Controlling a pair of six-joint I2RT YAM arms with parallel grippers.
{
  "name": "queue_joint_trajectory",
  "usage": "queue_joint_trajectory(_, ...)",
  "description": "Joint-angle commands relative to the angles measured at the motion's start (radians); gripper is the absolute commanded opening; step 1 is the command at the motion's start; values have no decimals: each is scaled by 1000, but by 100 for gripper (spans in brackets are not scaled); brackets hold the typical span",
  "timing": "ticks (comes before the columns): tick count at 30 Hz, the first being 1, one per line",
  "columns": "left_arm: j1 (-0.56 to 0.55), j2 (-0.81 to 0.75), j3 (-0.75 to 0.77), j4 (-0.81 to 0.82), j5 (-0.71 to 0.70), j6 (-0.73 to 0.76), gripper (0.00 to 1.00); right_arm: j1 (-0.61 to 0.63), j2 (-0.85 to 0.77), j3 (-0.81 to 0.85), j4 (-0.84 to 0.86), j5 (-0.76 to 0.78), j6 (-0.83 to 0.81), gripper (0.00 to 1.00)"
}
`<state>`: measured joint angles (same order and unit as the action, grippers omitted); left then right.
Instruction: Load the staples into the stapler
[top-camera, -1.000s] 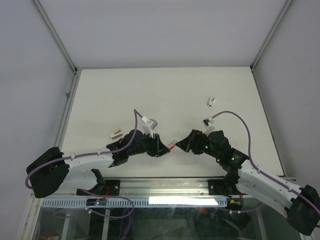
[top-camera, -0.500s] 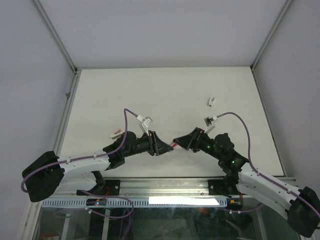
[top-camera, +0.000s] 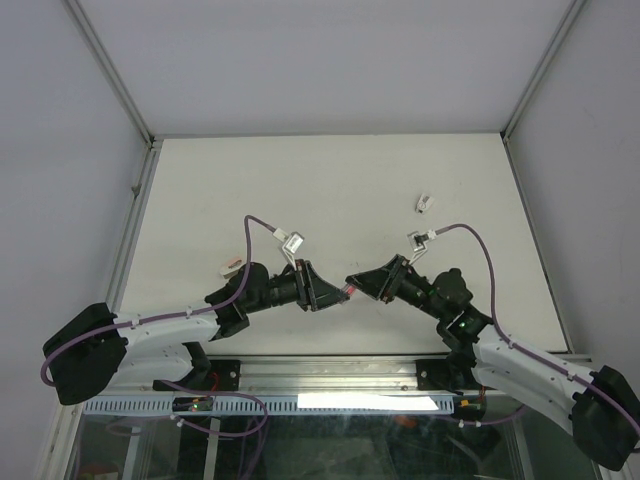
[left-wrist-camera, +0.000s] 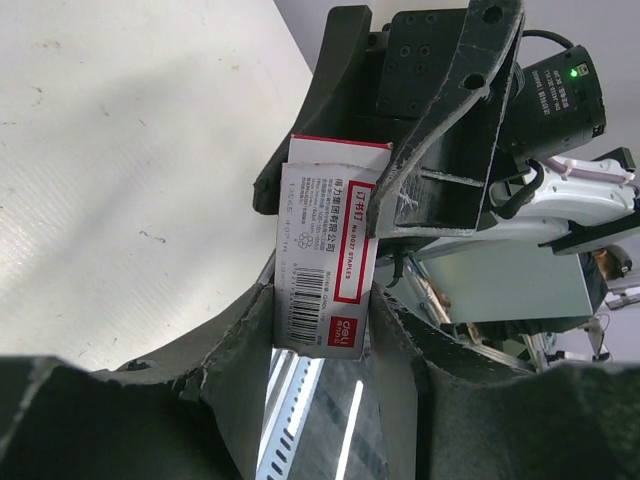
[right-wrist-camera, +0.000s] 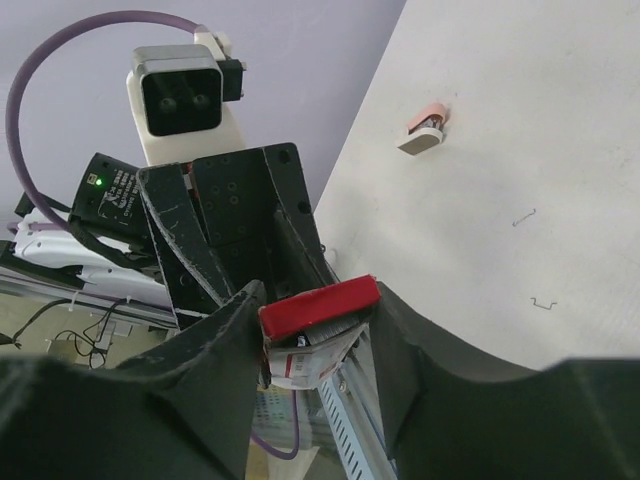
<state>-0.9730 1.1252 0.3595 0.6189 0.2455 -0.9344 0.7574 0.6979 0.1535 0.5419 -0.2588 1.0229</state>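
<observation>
Since a second ago the right gripper (top-camera: 357, 283) has risen with the left gripper (top-camera: 330, 293) over the near part of the counter (top-camera: 330, 190). Each gripper is clamped on one end of the staples (left-wrist-camera: 325, 260), which hang in the air between them. The grip hides their long sides, and from above they show only as a red sliver.

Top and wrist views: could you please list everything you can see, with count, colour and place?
staple box: one, white with red label, between both grippers, above the table's near edge
pink-and-white oblong: one, on table, left
white oblong: one, on table, far right
loose staples: two, grey, on table
table: one, white
left gripper: one, black, gripping the box
right gripper: one, black, closed on its other end
</observation>
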Motion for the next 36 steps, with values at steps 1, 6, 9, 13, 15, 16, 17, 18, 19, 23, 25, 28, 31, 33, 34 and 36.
queue_joint_trajectory(1,9,-19,-3,102,38,-30,44,-3,-17,14,53,-3,-24,44)
queue_joint_trajectory(6,10,-27,-10,87,26,-29,63,-3,-33,37,7,0,-56,35)
queue_joint_trajectory(9,14,-52,-10,46,5,-10,82,-3,-48,60,-51,11,-93,34)
queue_joint_trajectory(13,48,-158,-10,-111,-76,63,92,-3,-52,164,-342,76,-266,34)
queue_joint_trajectory(15,78,-221,-1,-202,-112,97,95,-2,-20,230,-469,107,-364,34)
queue_joint_trajectory(16,92,-245,11,-256,-127,116,96,-3,3,264,-515,113,-411,34)
queue_joint_trajectory(17,110,-262,25,-304,-134,136,97,-3,33,294,-558,115,-453,34)
queue_joint_trajectory(18,127,-272,43,-354,-136,161,97,-3,66,332,-599,115,-496,34)
queue_joint_trajectory(19,143,-277,58,-395,-132,175,97,-2,101,363,-632,115,-532,34)
queue_joint_trajectory(23,207,-308,73,-450,-116,184,97,23,289,482,-768,201,-656,34)
queue_joint_trajectory(25,233,-320,73,-455,-105,184,97,56,372,536,-810,263,-702,34)
queue_joint_trajectory(28,259,-330,70,-471,-90,183,97,106,498,612,-865,341,-740,34)
queue_joint_trajectory(31,270,-335,60,-485,-89,180,97,138,597,677,-899,390,-759,34)
queue_joint_trajectory(33,276,-337,53,-486,-85,178,97,158,649,710,-915,405,-783,35)
queue_joint_trajectory(34,278,-338,51,-486,-80,179,97,168,675,729,-927,414,-794,35)
queue_joint_trajectory(36,282,-335,50,-490,-71,181,97,187,739,773,-970,433,-815,35)
